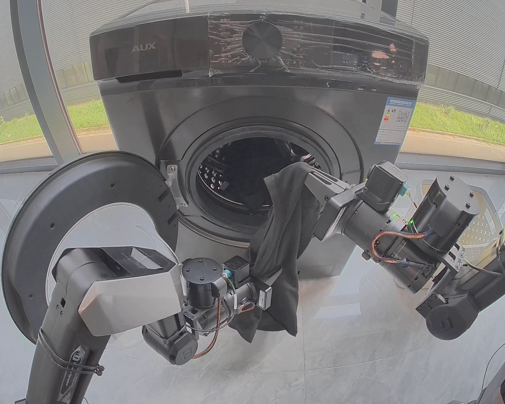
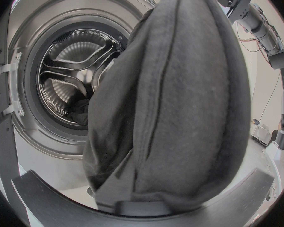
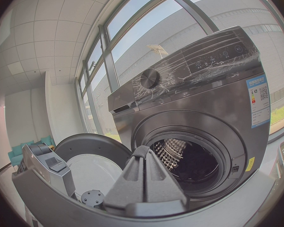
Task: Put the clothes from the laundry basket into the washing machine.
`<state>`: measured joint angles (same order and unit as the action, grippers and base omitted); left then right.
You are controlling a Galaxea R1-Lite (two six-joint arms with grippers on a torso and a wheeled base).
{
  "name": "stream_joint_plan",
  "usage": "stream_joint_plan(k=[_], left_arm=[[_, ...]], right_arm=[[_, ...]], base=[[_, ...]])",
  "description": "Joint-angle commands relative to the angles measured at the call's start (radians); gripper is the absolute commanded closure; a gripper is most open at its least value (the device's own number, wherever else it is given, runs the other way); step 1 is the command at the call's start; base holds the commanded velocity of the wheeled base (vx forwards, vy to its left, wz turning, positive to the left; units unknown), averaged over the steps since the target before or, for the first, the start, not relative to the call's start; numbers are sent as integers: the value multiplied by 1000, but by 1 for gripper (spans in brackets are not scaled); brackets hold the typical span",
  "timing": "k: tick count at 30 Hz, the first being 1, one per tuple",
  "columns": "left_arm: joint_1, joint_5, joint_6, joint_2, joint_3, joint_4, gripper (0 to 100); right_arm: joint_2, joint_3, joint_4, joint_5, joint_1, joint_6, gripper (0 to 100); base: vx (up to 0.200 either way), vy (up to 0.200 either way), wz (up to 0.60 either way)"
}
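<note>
A dark grey garment (image 1: 283,237) hangs in front of the open drum (image 1: 241,169) of the washing machine (image 1: 151,108). My right gripper (image 1: 307,178) is shut on its top edge at the drum's right rim; a bit of the cloth (image 3: 141,149) shows at the closed fingertips. My left gripper (image 1: 272,294) sits low in front of the machine, closing on the garment's lower part. The garment (image 2: 180,95) drapes over that gripper and hides its fingers. Another dark piece of clothing (image 2: 80,112) lies at the bottom of the drum.
The round door (image 1: 84,197) stands swung open to the left, beside my left arm. A white laundry basket (image 1: 482,220) stands on the floor at the right, behind my right arm. Pale tiled floor (image 1: 348,343) lies in front of the machine.
</note>
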<state>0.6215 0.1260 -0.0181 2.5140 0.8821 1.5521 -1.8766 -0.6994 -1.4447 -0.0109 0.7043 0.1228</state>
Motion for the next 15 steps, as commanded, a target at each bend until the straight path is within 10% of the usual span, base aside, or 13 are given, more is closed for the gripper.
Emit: stream_joint_plan(k=[1,15], left_arm=[[0,1,1,-20,-8,2,100],[110,109,-2,-477,-434,2,100]], right_arm=[[-1,-6,0,0,-14,0,100],[-82,-65,1,2,-169,0,100]], base=[[0,0,0],[0,0,0]])
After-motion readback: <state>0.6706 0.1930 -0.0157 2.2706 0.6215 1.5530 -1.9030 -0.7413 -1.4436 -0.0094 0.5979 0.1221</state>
